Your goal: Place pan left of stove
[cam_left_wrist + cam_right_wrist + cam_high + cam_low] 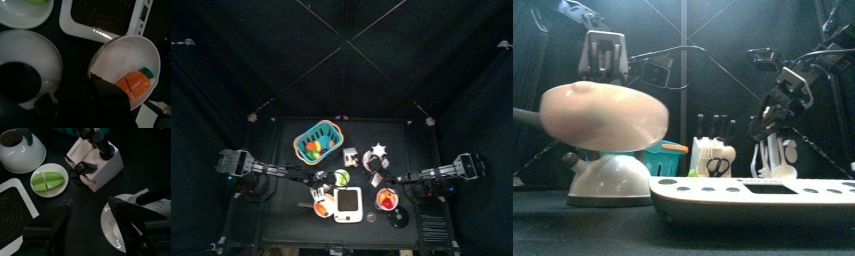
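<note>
Pan [600, 112] — rim clenched by left fingers [110, 93], left of stove [349, 204]; right fingers [131, 216] released.

Top overhead, front table-level; wrists close; all share stove [349, 203].

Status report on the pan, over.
Left gripper shut on pan, pan off the table. Stove to its right. Right gripper open, idle. Kettle close by pan.
</note>
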Tool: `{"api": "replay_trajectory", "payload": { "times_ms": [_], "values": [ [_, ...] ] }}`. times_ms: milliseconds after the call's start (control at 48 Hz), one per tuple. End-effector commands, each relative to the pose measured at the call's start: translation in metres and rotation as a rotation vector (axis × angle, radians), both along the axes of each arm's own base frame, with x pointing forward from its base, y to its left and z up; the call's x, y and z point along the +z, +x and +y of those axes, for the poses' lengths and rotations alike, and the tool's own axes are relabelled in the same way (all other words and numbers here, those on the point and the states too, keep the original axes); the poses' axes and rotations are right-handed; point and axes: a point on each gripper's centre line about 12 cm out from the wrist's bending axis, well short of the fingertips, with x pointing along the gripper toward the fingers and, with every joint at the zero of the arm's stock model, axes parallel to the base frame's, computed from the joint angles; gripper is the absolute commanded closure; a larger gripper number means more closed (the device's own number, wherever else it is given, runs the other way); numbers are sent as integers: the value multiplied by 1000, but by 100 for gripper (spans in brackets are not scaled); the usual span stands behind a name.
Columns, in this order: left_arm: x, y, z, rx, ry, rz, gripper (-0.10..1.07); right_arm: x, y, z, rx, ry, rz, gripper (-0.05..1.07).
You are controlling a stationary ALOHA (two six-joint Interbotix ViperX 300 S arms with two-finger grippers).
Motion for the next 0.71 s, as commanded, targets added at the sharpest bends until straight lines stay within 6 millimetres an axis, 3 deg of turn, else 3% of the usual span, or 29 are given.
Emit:
{"api": "replay_trajectory", "payload": {
  "times_ms": [0,333,688],
  "values": [
    [3,-3,-1,-1,0,-15,57,7,5,-1,-4,0,-20,12],
    [-8,-7,1,6,11,-9,52,4,9,-1,-2,-2,-8,12],
    [-17,-8,2,20,17,-16,29,4,9,-1,1,-1,-9,12]
  ]
}}
